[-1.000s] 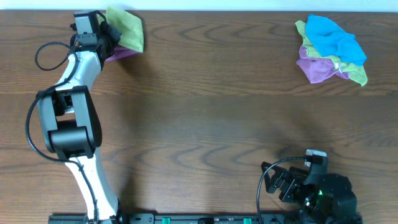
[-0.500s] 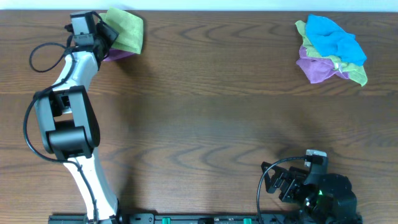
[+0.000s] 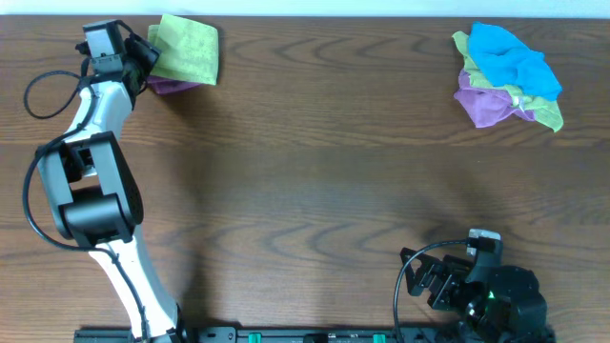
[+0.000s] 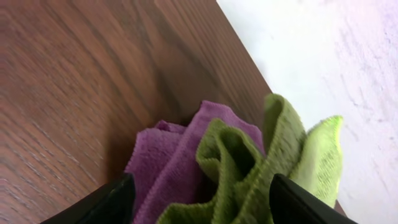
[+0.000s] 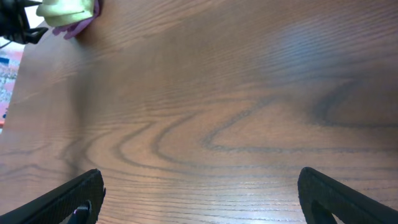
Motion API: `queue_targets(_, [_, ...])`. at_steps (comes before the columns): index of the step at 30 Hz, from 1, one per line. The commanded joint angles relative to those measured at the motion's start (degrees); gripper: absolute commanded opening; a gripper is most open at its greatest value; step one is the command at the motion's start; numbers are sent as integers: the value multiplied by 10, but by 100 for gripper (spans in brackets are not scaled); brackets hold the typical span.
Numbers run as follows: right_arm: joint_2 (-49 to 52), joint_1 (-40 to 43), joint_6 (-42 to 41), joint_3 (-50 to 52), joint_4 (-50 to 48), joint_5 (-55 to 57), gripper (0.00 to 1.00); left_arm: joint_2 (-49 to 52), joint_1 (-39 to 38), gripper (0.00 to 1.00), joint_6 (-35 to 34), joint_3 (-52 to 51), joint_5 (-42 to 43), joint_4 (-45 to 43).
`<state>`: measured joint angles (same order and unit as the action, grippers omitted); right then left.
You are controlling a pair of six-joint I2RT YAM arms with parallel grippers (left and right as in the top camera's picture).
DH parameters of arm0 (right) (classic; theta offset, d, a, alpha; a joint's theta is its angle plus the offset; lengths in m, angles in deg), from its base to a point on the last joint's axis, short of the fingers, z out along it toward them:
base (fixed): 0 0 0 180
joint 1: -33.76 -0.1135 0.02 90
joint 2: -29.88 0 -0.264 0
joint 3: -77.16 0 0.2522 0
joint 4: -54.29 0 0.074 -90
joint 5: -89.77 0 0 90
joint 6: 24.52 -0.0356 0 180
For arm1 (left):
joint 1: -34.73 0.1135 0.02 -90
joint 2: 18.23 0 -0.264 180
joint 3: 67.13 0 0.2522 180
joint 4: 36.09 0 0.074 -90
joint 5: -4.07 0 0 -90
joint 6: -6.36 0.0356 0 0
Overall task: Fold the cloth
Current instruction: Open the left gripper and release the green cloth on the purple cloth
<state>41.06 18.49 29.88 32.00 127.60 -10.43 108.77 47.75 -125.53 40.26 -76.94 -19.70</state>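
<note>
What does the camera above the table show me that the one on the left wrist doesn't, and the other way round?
Only the overhead view shows the crumpled pile of cloths at the table's far right, the right arm tucked at the near edge, and the whole left arm. Only the left wrist view shows, close up, the green cloth bunched in folds between the fingertips of the left gripper, and a pale surface beyond the table edge. Both show the green cloth lying on the purple cloth at the far left corner of the wooden table.
</note>
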Motion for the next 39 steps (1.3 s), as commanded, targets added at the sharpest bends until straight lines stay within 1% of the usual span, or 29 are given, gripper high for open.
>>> queue_targets(1, [-4, 3, -8, 1, 1, 8, 99, -2, 12, 71, 12, 13, -4, 1])
queue_targets(8, [-4, 3, -8, 1, 1, 8, 99, -34, 36, 70, 42, 13, 6, 1])
queue_targets(15, [-4, 3, -8, 1, 1, 8, 99, -93, 42, 71, 41, 13, 93, -1])
queue_targets(16, [-4, 3, -8, 1, 1, 8, 99, -99, 42, 72, 40, 13, 100, -1])
queue_targets(18, [-4, 3, -8, 1, 1, 8, 99, -107, 42, 78, 33, 13, 124, -1])
queue_targets(19, [-4, 3, -8, 1, 1, 8, 99, -111, 42, 94, 27, 13, 147, -1])
queue_targets(20, [-4, 3, -8, 1, 1, 8, 99, -113, 42, 96, 21, 13, 169, 0])
queue_targets(21, [-4, 3, -8, 1, 1, 8, 99, -116, 42, 96, 18, 13, 193, 0])
queue_targets(24, [-4, 3, -8, 1, 1, 8, 100, -118, 41, 96, 19, 13, 227, 7])
queue_targets(27, [-4, 3, -8, 1, 1, 8, 99, -118, 39, 96, 23, 13, 230, 31])
queue_targets(32, [-4, 3, -8, 1, 1, 8, 99, -118, 28, 96, 80, 13, 239, 88])
queue_targets(36, [-4, 3, -8, 1, 1, 8, 99, -119, 13, 96, 130, 13, 241, 152])
queue_targets(39, [-4, 3, -8, 1, 1, 8, 99, -120, 2, 96, 150, 13, 240, 190])
